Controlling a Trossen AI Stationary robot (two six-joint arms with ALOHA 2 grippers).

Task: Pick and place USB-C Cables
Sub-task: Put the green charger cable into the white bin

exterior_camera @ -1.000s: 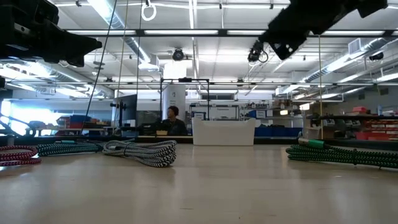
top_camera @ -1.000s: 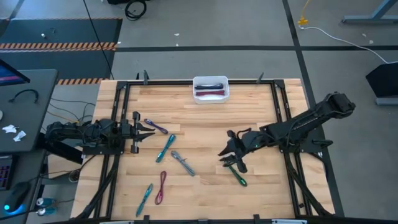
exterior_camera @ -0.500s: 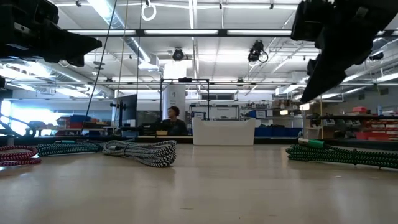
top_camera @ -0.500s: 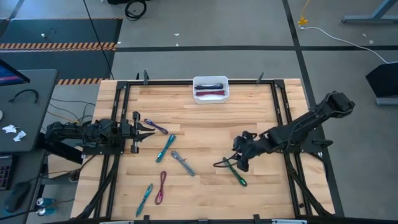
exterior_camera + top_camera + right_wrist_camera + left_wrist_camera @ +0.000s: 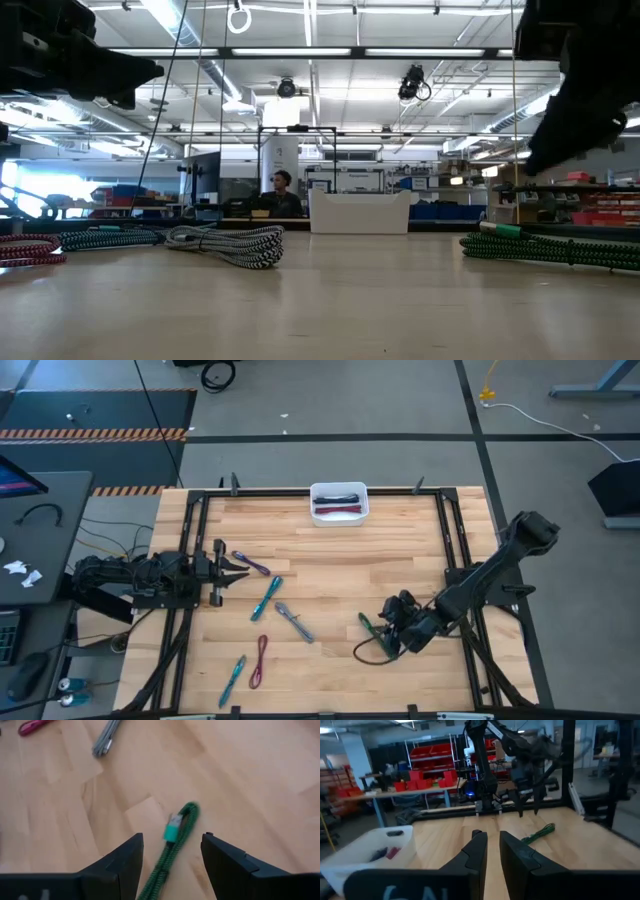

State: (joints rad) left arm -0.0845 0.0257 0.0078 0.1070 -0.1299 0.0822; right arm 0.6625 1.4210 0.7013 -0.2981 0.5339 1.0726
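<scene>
A green cable (image 5: 376, 637) lies flat on the wooden table at the near right; it also shows in the low view (image 5: 550, 248). My right gripper (image 5: 385, 644) is open just above it. In the right wrist view the cable's teal-plugged end (image 5: 173, 831) lies between and below the spread fingers, and I see no touch. My left gripper (image 5: 236, 568) waits at the table's left beside a purple cable (image 5: 250, 563), its fingers nearly together (image 5: 491, 840) and empty. More cables lie on the table: teal (image 5: 266, 598), grey (image 5: 294, 622), maroon (image 5: 259, 660) and a second teal one (image 5: 232, 680).
A white bin (image 5: 338, 502) at the far edge holds a maroon and a dark cable. Black frame rails (image 5: 455, 550) run along the table's sides. Bare wood lies in the table's middle (image 5: 340, 570). A person sits far off in the room (image 5: 280, 195).
My right gripper has gone toward the table's near edge and down over the green cable, staying open. The cable has not moved.
</scene>
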